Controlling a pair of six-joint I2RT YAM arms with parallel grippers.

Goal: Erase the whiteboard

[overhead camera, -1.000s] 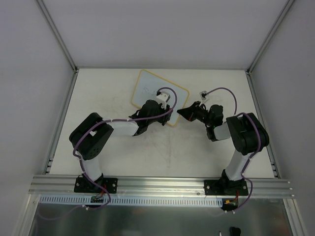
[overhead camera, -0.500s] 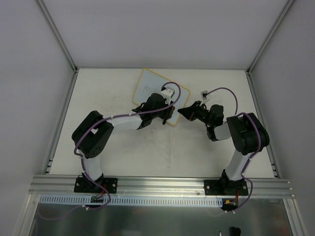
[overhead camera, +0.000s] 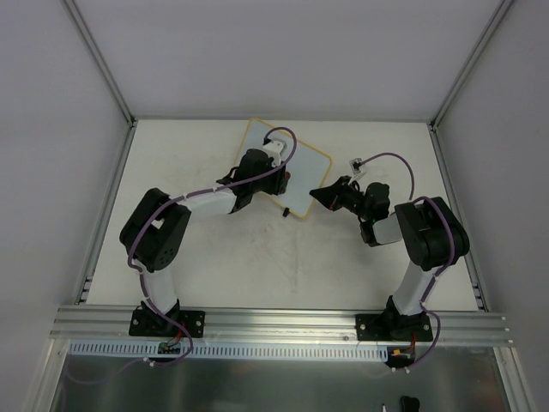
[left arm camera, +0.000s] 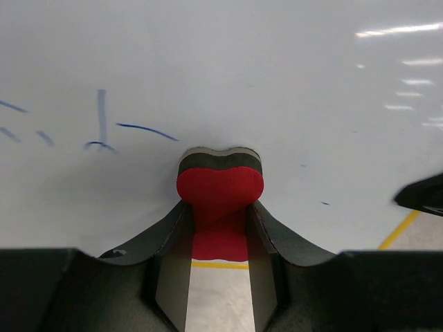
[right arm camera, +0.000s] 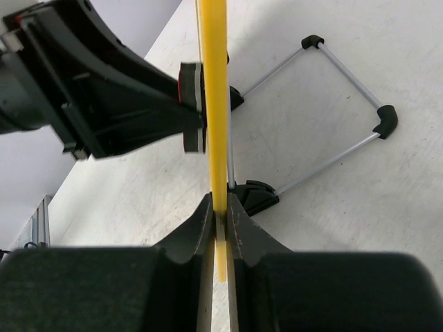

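The whiteboard (overhead camera: 305, 184) stands propped at the table's far middle, with a yellow frame and a white face. My left gripper (left arm camera: 220, 216) is shut on the red-black eraser (left arm camera: 220, 181) and presses it against the board's face (left arm camera: 291, 76). A few blue marks (left arm camera: 102, 131) remain on the face, left of the eraser. My right gripper (right arm camera: 219, 207) is shut on the board's yellow edge (right arm camera: 212, 90) and holds it upright. In the top view the left gripper (overhead camera: 283, 178) is over the board's middle and the right gripper (overhead camera: 319, 196) is at its right corner.
The board's wire stand (right arm camera: 339, 104) with black feet (right arm camera: 257, 194) rests on the table behind the board. The left arm (right arm camera: 97, 104) shows on the other side of the board. Grey walls and rails enclose the table (overhead camera: 300, 257).
My left gripper has carried the eraser from the board's lower right part up and to the left across its face. The right gripper has held still on the edge.
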